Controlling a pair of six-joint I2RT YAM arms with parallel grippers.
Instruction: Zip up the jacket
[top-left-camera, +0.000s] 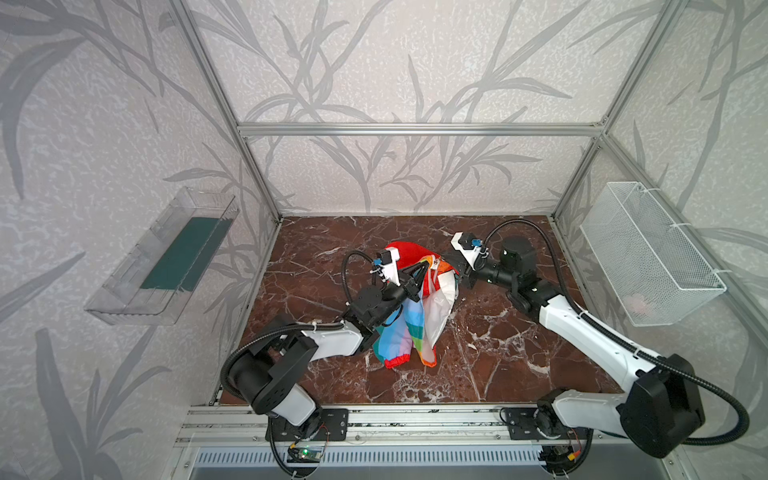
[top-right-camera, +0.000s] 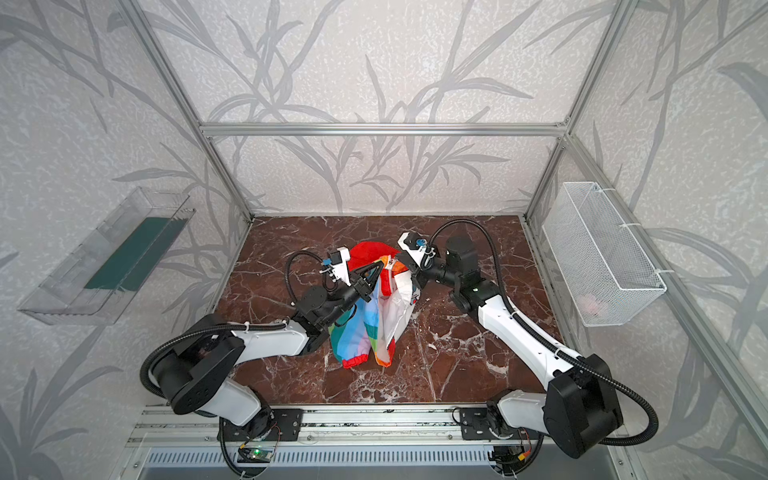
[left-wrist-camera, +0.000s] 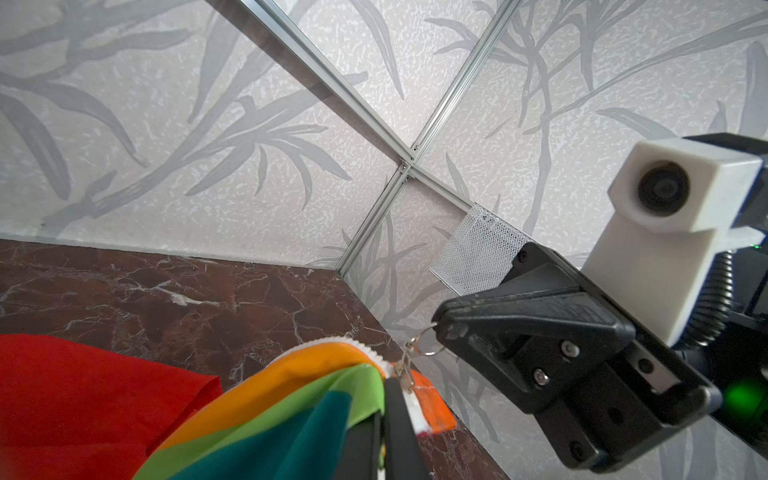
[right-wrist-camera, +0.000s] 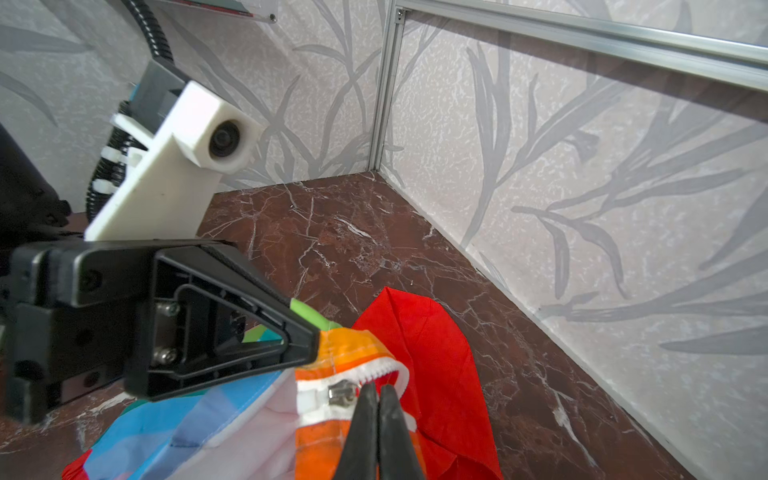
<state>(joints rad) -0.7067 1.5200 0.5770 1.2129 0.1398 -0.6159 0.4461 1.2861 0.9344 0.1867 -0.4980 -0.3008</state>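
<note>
Centrally, jacket (top-left-camera: 415, 320), red-brown marble tabletop (top-left-camera: 498, 353), leaf-patterned walls (top-left-camera: 374, 62), aluminium frame (top-left-camera: 415, 129)

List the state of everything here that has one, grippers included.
jacket: lifted by its collar end, hanging bunched between the grippers.
zipper pull: near the collar end, pinched.
left gripper: shut on the jacket collar.
right gripper: shut on the zipper pull.
wire basket: hung on the side wall; something pale inside, unclear.
clear tray: hung on the side wall, dark green sheet inside.
</note>
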